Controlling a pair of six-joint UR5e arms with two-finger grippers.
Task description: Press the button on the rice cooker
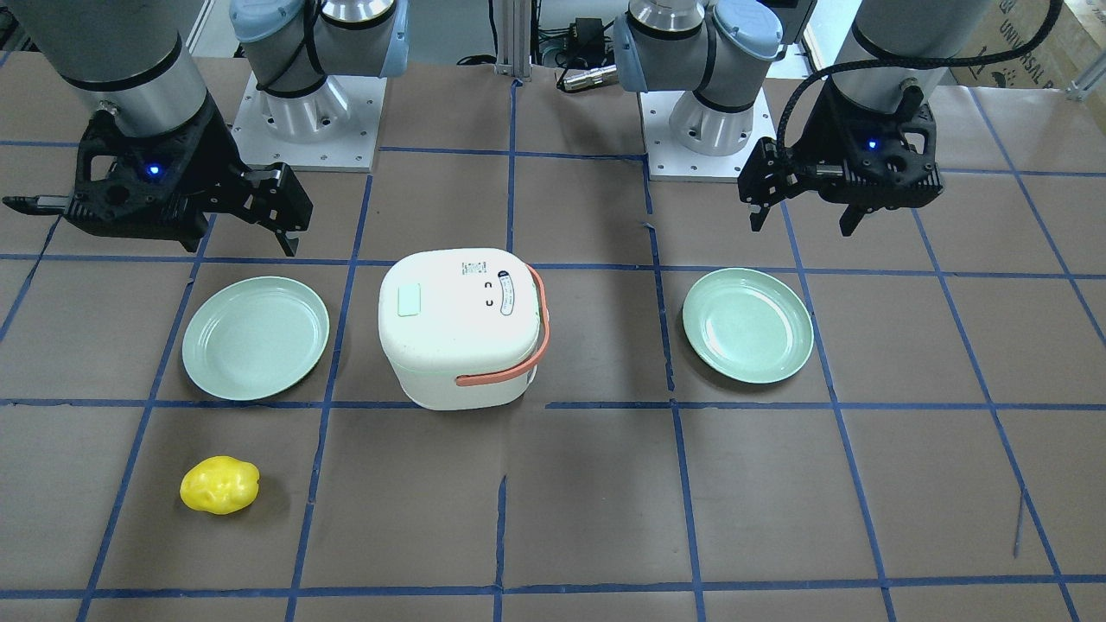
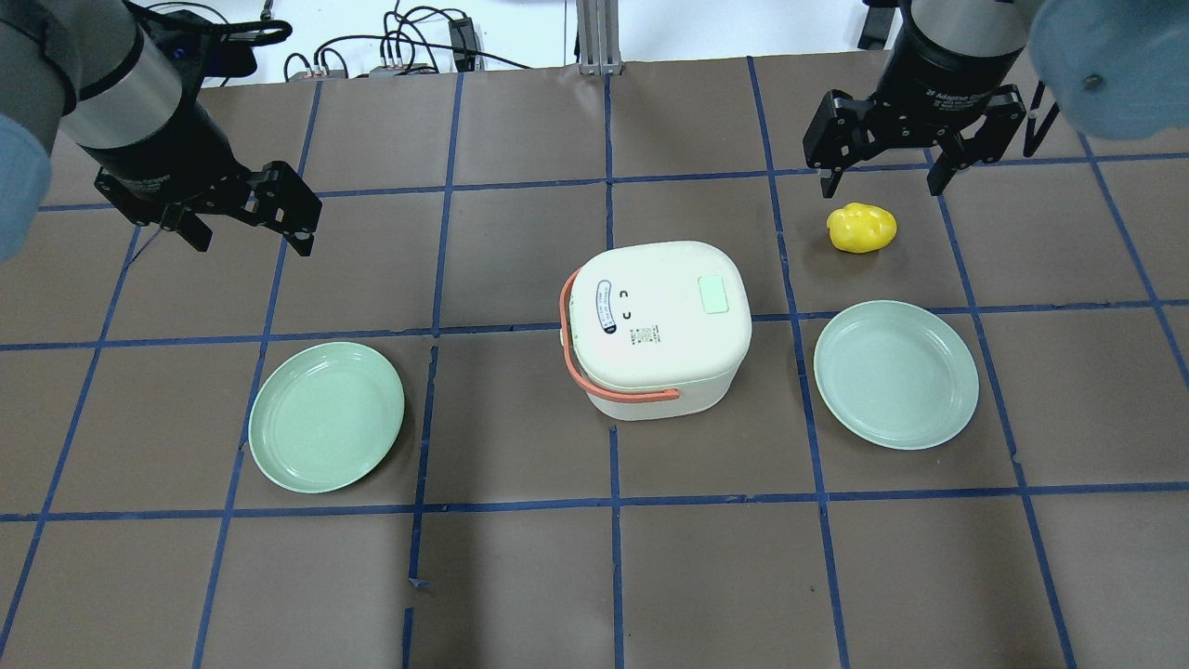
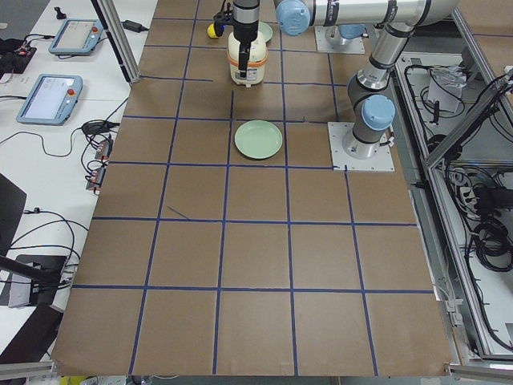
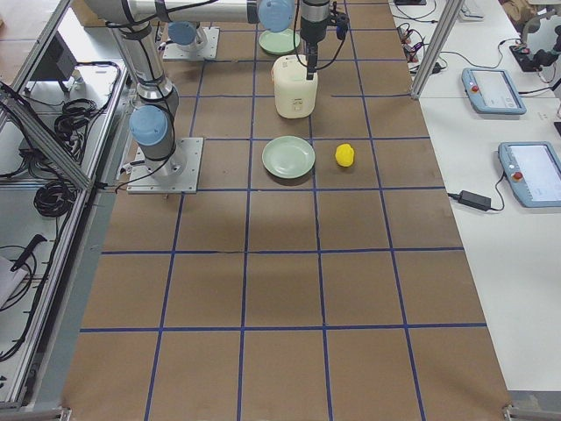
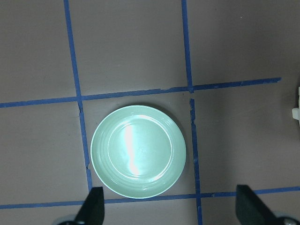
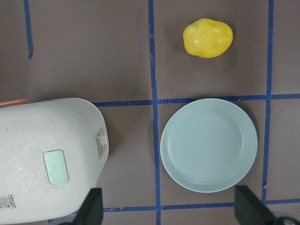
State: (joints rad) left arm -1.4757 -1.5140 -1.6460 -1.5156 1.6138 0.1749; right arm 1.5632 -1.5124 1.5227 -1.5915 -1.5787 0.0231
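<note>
The white rice cooker [image 2: 655, 325] with an orange handle stands at mid-table, lid shut. A pale green rectangular button [image 2: 717, 295] sits on its lid, toward the robot's right; it also shows in the front view [image 1: 408, 300] and the right wrist view [image 6: 56, 166]. My right gripper [image 2: 878, 181] is open and empty, hovering beyond the cooker on its right, above the right-hand green plate. My left gripper [image 2: 249, 237] is open and empty, hovering far to the cooker's left. In the left wrist view only the cooker's edge [image 5: 296, 112] shows.
A green plate [image 2: 327, 415] lies left of the cooker, below my left gripper [image 5: 171, 211]. A second green plate [image 2: 896, 373] lies right of the cooker. A yellow potato-like lump [image 2: 862, 228] lies beyond that plate. Blue tape lines grid the brown table.
</note>
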